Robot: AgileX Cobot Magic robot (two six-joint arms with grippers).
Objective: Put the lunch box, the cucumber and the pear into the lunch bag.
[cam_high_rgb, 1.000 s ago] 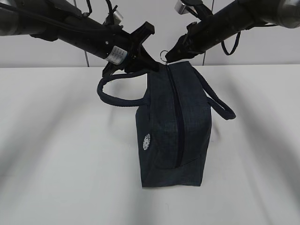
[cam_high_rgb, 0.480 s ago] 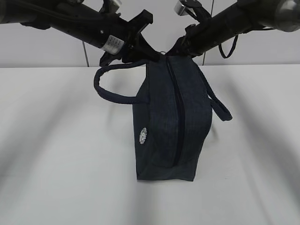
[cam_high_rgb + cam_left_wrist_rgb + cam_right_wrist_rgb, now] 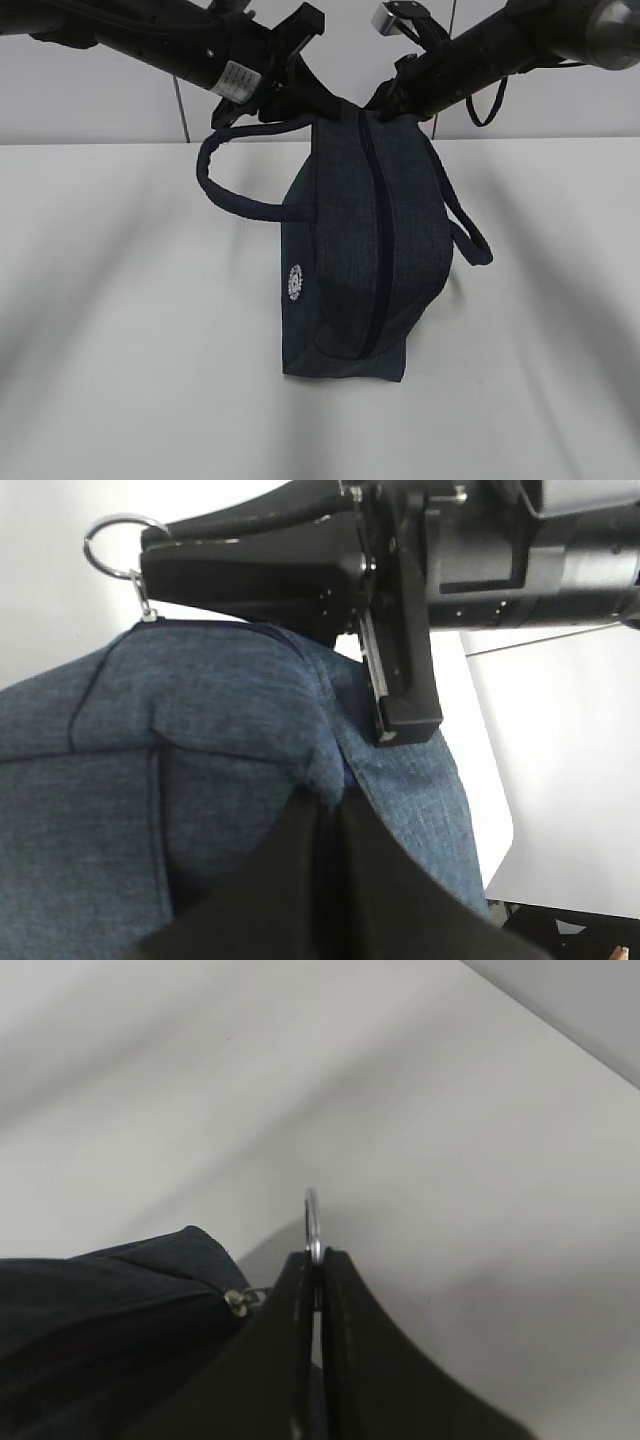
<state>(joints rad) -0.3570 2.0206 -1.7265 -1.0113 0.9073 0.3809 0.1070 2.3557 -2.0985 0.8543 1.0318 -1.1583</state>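
The dark navy lunch bag (image 3: 370, 250) stands on end on the white table, zipper shut and facing the exterior camera, its top end raised and leaning. My left gripper (image 3: 305, 105) is shut on a pinch of the bag's fabric (image 3: 200, 730) at the top end (image 3: 328, 795). My right gripper (image 3: 378, 105) is shut on the zipper's ring pull (image 3: 312, 1220) at the same end (image 3: 316, 1258); the ring also shows in the left wrist view (image 3: 90, 550). The lunch box, the cucumber and the pear are out of view.
One loop handle (image 3: 225, 190) hangs out to the left of the bag and the other (image 3: 470, 235) to the right. The white table (image 3: 120, 350) spreads all round the bag. A grey wall (image 3: 90, 100) stands behind it.
My left gripper has risen a little with the bag's top end. The bag has tilted and its base has slid left.
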